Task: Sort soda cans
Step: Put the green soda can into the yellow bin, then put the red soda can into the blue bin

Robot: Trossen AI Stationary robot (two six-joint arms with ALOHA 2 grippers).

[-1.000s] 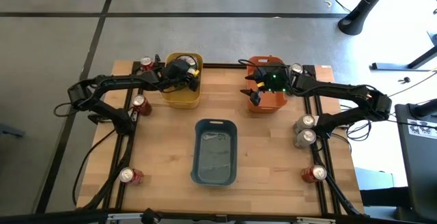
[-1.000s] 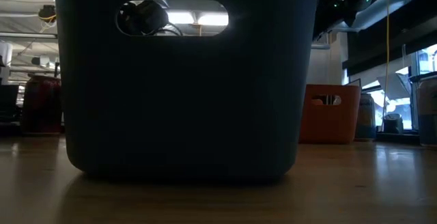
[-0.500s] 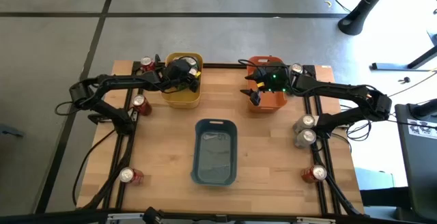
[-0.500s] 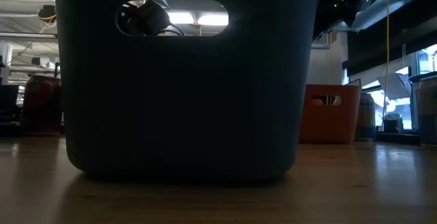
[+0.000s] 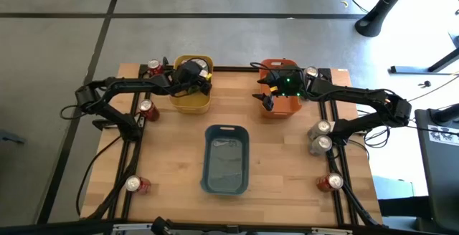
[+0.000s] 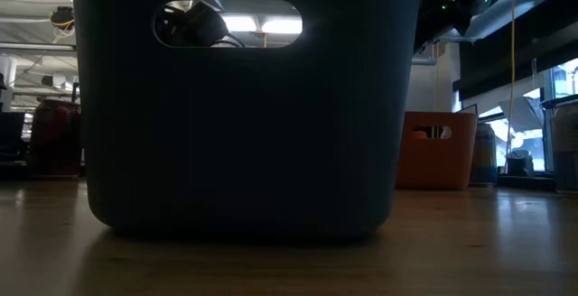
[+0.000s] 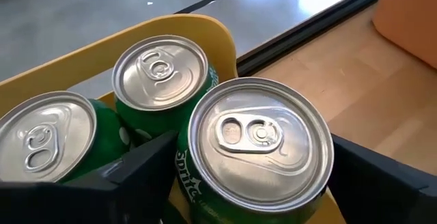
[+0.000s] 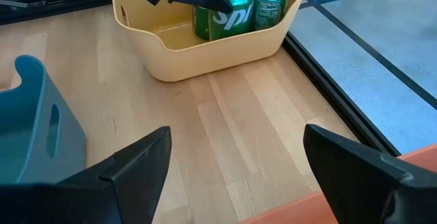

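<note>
My left pincer sits over the pale yellow plastic bin at the far left of the wooden bench, its fingers set wide on either side of a green soda can with a silver top; whether the pads touch the can I cannot tell. Two more green cans stand upright just beside it inside the same bin, near the far wall. My right pincer hangs above the orange plastic bin at the far right of the bench, fingers spread wide with nothing between them; its wrist view looks across bare bench planks toward the yellow bin. A grey-blue rectangular plastic bin stands in the middle of the bench, nearer the front edge, and fills most of the low view. Loose cans on the bench: red cans along the left rail, one at the far left corner, one mid-way, one near the front left corner; two silver-grey cans touching each other by the right rail; one red can near the front right corner; one silver-topped can just beside the orange bin at the far right.
</note>
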